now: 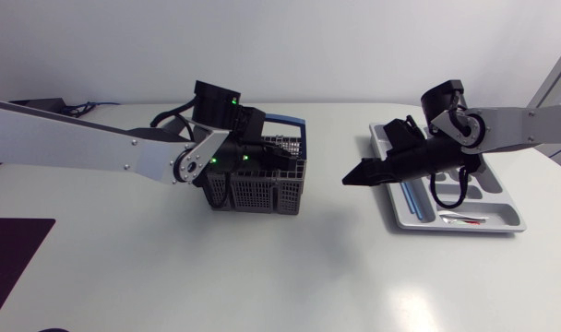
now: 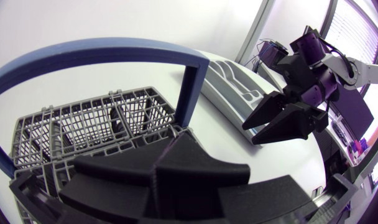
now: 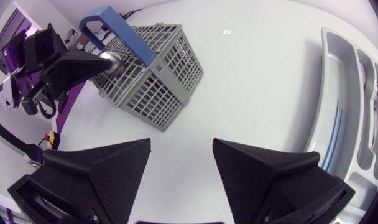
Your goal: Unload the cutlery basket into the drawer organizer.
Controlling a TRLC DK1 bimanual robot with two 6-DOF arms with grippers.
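Right gripper [image 3: 181,148] hangs over the table [image 1: 290,277] between basket and organizer, its fingers wide apart with nothing between them. Beside the table's right edge lies the grey organizer [image 1: 509,214], with its long sides running toward the far edge. The grey basket [image 1: 262,192] with its blue handle stands upright near the middle, closer to the far edge and well apart from the organizer. Over the basket's top, beneath the handle, sits the left gripper [image 3: 102,61]. Its fingers are together, seemingly clamped on a shiny metal piece [image 3: 113,63] at their tips. In the organizer lie two blue pieces [image 1: 409,196] and a red-white piece [image 1: 462,219].
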